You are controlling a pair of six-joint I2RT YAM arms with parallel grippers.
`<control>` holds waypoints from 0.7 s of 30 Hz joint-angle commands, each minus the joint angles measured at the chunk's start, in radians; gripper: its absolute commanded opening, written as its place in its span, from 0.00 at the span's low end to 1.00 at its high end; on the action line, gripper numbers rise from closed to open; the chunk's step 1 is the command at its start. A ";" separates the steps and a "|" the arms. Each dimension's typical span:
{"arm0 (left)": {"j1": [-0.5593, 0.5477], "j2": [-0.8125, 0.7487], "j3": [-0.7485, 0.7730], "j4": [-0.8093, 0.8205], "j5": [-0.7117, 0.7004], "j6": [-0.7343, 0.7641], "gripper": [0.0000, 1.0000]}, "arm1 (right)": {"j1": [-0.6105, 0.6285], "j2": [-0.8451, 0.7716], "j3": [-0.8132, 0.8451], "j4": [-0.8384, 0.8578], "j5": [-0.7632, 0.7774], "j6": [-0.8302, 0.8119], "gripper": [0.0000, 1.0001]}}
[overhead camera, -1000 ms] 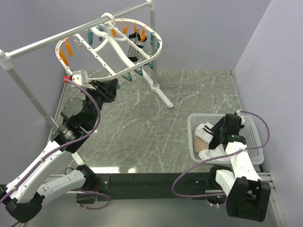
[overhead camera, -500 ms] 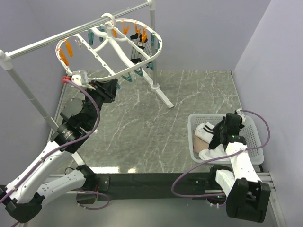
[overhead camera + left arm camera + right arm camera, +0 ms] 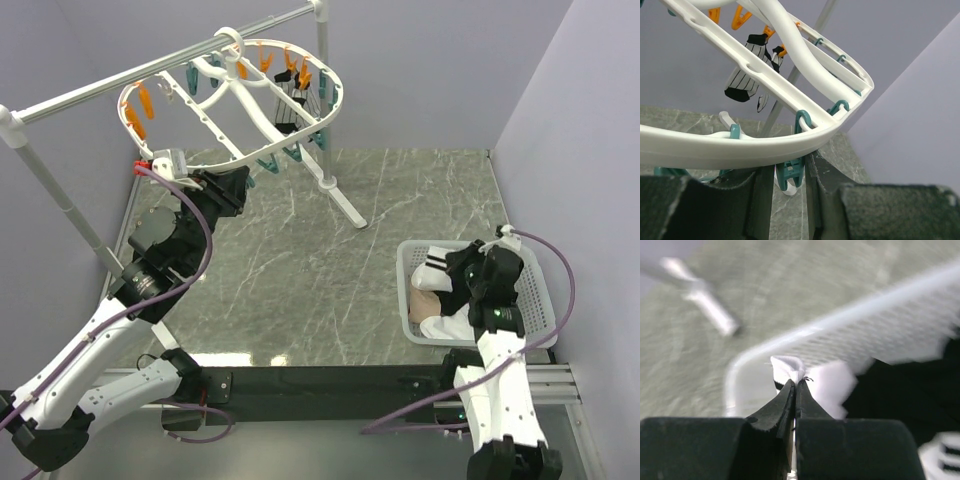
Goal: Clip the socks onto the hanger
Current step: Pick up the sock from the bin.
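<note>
Our left hand [image 3: 789, 167] stands narrow, its fingers pressed on either side of a teal clip [image 3: 790, 176] that hangs under the near rim of the hanger [image 3: 740, 147]. Our right hand [image 3: 796, 386] is pinched tight on a fold of a white sock [image 3: 827, 385] with black trim, at the basket [image 3: 850, 332] on the right of the worktop [image 3: 330, 270]. A striped sock [image 3: 747, 82] hangs farther along the hanger. The right wrist view is blurred. We cannot make out the dark mass beside the white sock, and the fingers hide its lower part.
</note>
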State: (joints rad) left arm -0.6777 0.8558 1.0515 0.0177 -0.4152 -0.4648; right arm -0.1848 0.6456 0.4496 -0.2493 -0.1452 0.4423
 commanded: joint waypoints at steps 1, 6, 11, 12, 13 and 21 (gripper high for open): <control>0.000 0.014 0.031 0.031 0.038 0.009 0.24 | 0.036 -0.105 -0.041 0.171 -0.188 -0.025 0.00; 0.000 0.031 0.044 0.042 0.061 0.023 0.24 | 0.096 -0.205 -0.048 0.349 -0.318 -0.030 0.00; 0.000 0.051 0.059 0.050 0.098 0.035 0.24 | 0.223 -0.124 0.078 0.384 -0.366 -0.120 0.00; 0.000 0.052 0.059 0.059 0.101 0.038 0.24 | 0.243 -0.109 0.118 0.392 -0.381 -0.128 0.00; 0.000 0.054 0.059 0.062 0.108 0.041 0.24 | 0.264 -0.080 0.133 0.404 -0.386 -0.131 0.00; 0.000 0.046 0.035 0.128 0.156 0.060 0.24 | 0.435 0.120 0.302 0.573 -0.453 -0.109 0.00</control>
State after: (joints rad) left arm -0.6773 0.9024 1.0721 0.0753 -0.3355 -0.4286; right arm 0.1917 0.7036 0.6590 0.2127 -0.5552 0.3473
